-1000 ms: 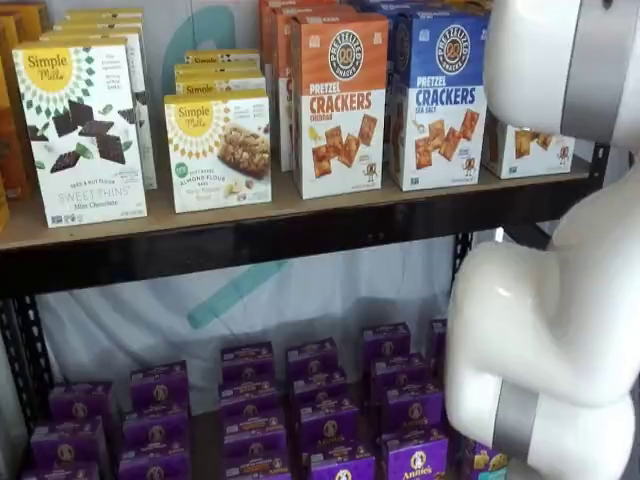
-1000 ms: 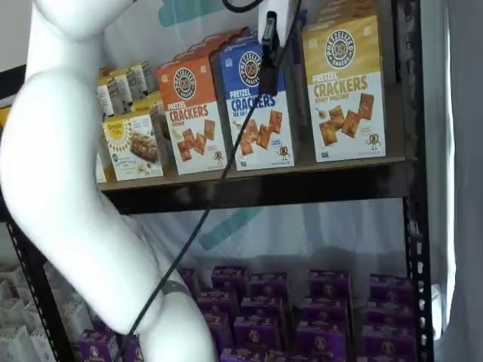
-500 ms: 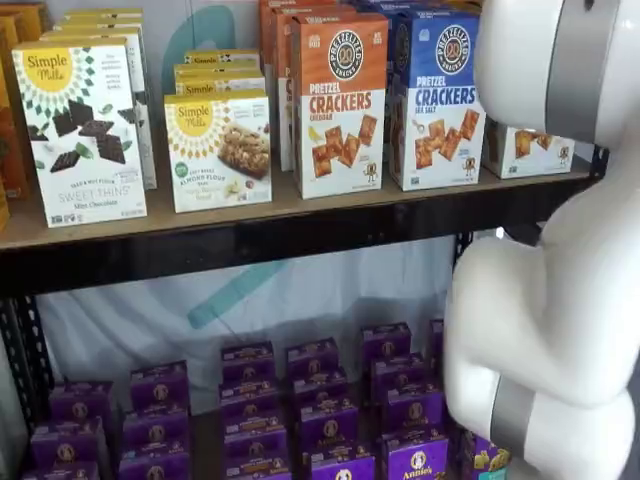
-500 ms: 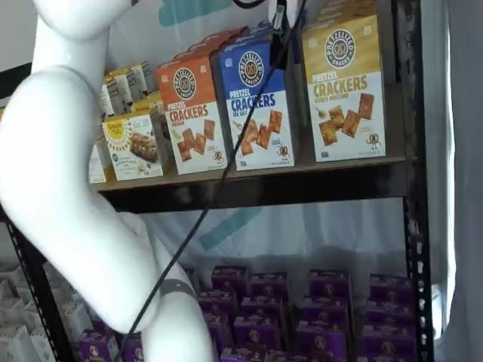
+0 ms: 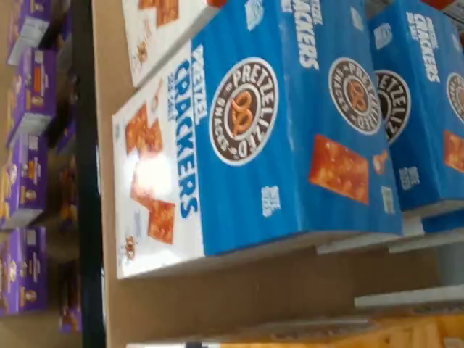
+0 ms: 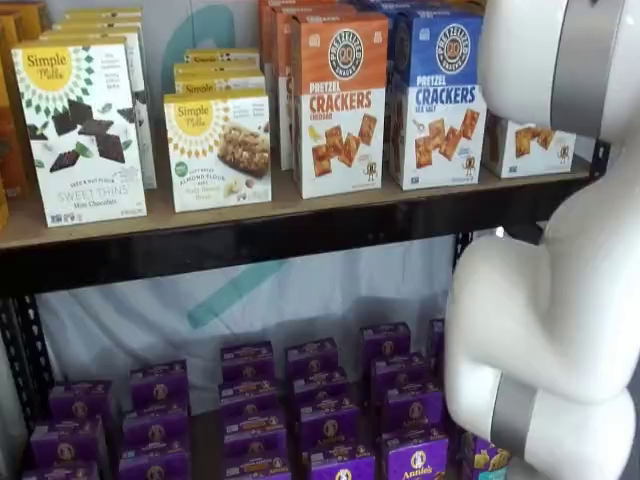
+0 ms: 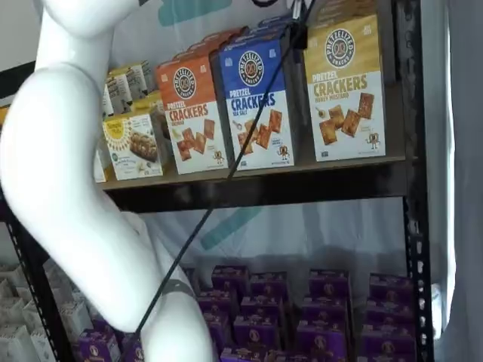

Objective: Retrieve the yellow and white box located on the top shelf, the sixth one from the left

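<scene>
The yellow and white pretzel crackers box (image 7: 343, 90) stands upright at the right end of the top shelf; in a shelf view my arm hides all but its white lower part (image 6: 530, 145). Only a dark bit of my gripper (image 7: 299, 30) hangs from the top edge, in front of the gap between the blue box (image 7: 256, 102) and the yellow box, with the cable beside it. I cannot tell how its fingers stand. In the wrist view the blue box (image 5: 290, 138) fills the picture and a yellow edge (image 5: 391, 337) shows beside it.
An orange pretzel crackers box (image 6: 340, 100) and Simple Mills boxes (image 6: 215, 150) stand further left on the top shelf board (image 6: 300, 215). Several purple boxes (image 6: 320, 410) fill the lower shelf. My white arm (image 6: 560, 300) covers the right side in one shelf view and the left side in the other.
The gripper has risen and shifted right, from in front of the blue box toward the yellow box; its white body has left the view's top edge. The boxes have not moved.
</scene>
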Controlling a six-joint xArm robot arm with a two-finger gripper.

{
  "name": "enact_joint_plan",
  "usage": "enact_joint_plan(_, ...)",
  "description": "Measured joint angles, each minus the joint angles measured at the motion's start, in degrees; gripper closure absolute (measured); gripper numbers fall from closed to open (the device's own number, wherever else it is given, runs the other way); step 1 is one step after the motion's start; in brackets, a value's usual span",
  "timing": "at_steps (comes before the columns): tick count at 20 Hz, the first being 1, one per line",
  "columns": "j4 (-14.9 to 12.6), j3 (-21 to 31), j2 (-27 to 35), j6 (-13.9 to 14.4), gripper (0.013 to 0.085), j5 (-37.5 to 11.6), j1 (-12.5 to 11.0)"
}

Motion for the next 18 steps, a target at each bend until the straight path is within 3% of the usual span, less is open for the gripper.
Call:
enact_joint_plan(9,-5.17,-1.09,3.56,-0.02,0.013,-7.19,5.46)
enact_joint_plan(18,-10.09,-6.48,8.61,1.98,0.013,-6.08,8.51)
